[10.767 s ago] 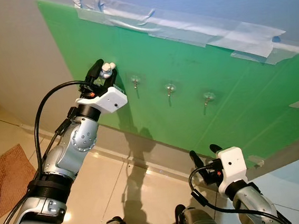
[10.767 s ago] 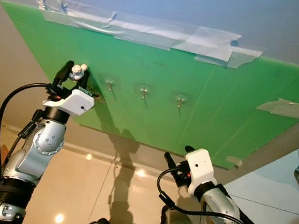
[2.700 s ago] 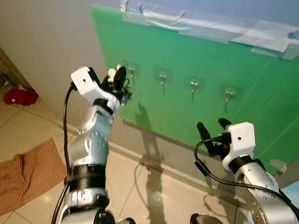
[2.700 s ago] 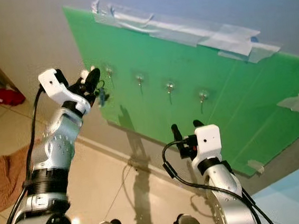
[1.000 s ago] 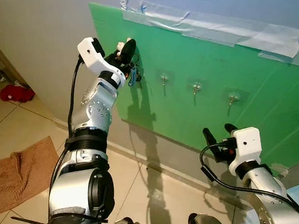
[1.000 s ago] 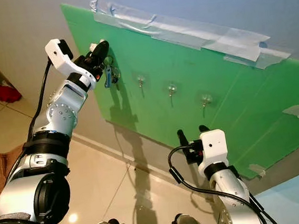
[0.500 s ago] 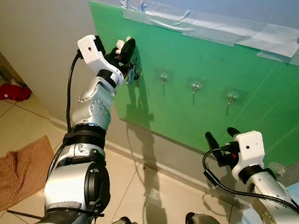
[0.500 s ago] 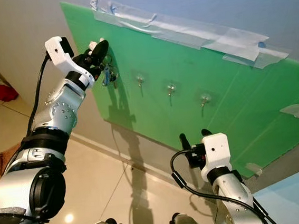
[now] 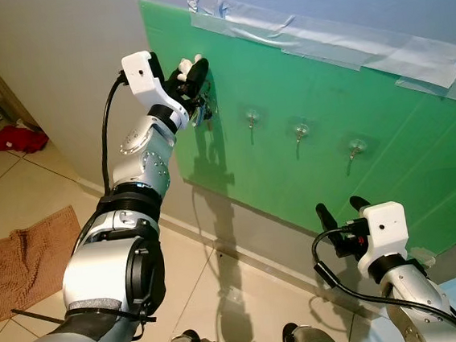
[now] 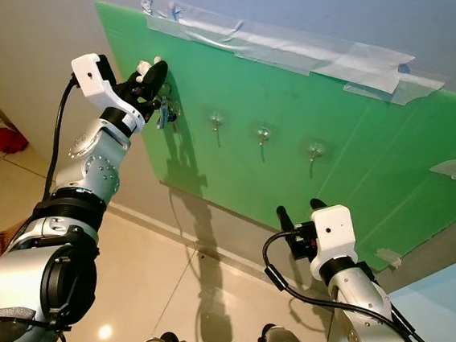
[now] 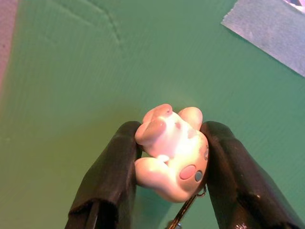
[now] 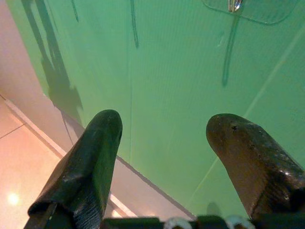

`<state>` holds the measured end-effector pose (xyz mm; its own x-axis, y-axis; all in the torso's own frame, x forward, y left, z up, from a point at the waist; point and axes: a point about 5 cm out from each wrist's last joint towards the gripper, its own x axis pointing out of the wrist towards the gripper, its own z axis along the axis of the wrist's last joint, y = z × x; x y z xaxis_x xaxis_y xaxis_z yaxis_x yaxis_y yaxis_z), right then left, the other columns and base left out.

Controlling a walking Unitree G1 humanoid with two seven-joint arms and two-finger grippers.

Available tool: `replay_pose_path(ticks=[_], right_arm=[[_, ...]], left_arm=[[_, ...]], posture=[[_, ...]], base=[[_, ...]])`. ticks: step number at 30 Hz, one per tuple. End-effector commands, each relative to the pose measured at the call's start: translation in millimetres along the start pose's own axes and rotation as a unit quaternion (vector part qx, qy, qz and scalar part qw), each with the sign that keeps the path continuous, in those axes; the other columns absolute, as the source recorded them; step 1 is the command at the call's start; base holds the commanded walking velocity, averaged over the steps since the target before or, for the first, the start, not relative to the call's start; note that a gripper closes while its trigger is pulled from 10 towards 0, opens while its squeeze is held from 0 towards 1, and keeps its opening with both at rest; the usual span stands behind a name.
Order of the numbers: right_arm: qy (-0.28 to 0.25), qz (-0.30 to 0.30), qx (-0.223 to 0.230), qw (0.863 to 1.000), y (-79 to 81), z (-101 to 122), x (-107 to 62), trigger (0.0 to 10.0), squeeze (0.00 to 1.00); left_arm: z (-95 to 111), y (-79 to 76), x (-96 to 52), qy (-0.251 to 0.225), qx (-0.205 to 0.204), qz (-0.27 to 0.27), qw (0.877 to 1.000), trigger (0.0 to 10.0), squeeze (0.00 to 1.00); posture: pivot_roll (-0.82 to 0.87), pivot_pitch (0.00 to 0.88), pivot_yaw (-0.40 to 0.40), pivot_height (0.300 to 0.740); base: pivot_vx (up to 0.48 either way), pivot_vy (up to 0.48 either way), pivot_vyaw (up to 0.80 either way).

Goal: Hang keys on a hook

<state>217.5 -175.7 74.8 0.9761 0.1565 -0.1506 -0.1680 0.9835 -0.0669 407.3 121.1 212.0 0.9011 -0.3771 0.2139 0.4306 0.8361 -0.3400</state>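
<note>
A board (image 9: 390, 171) was taped to the wall, with three hooks (image 9: 298, 131) in a row across it. The left hand (image 9: 193, 71) was raised at the board's left end, left of the hooks, with the keys (image 10: 166, 111) hanging below it against the board. The right hand (image 9: 338, 210) was lower and to the right. A towel (image 9: 22, 259) lay on the floor at far left.

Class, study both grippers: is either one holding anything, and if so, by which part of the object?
The left gripper pinches the white figurine charm of the keys, which dangle below against the green board. The right gripper is open, holding nothing.
</note>
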Motion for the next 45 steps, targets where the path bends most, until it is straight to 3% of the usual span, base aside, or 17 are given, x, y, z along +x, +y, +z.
replay_pose_path(ticks=[1, 22, 33, 41, 45], right_arm=[[0.003, 0.000, -0.005, 1.000, -2.5, 0.9, -3.1, 10.0, 0.00], [0.013, -0.006, -0.002, 1.000, -1.0, -2.7, -13.9, 10.0, 0.00], [0.020, -0.011, 0.005, 1.000, 2.8, -5.4, -20.9, 10.0, 0.00], [0.025, -0.016, 0.010, 1.000, 4.3, -7.4, -26.8, 10.0, 0.00], [0.027, -0.021, 0.012, 0.999, 5.2, -8.5, -28.0, 10.0, 0.00]], left_arm=[[6.0, -1.2, 3.6, -0.002, 0.021, 0.001, 1.000, 0.0, 0.00], [6.2, 0.9, 4.8, 0.002, 0.076, 0.005, 0.997, 0.0, 0.00], [19.2, -3.1, 11.4, -0.002, 0.110, 0.002, 0.994, 0.0, 0.00], [32.7, -5.2, 15.3, -0.001, 0.204, -0.001, 0.979, 0.0, 0.00], [33.0, -7.8, 15.4, 0.004, 0.263, -0.016, 0.965, 0.0, 0.00]], posture=[[-0.32, 0.126, -0.012, 0.740], [-0.35, 0.124, -0.017, 0.740], [-0.37, 0.143, -0.007, 0.740], [-0.38, 0.159, 0.003, 0.740], [-0.39, 0.160, 0.007, 0.740]], base=[[0.000, 0.000, 0.00], [0.000, 0.000, 0.00], [0.000, 0.000, 0.00], [0.000, 0.000, 0.00], [0.000, 0.000, 0.00]])
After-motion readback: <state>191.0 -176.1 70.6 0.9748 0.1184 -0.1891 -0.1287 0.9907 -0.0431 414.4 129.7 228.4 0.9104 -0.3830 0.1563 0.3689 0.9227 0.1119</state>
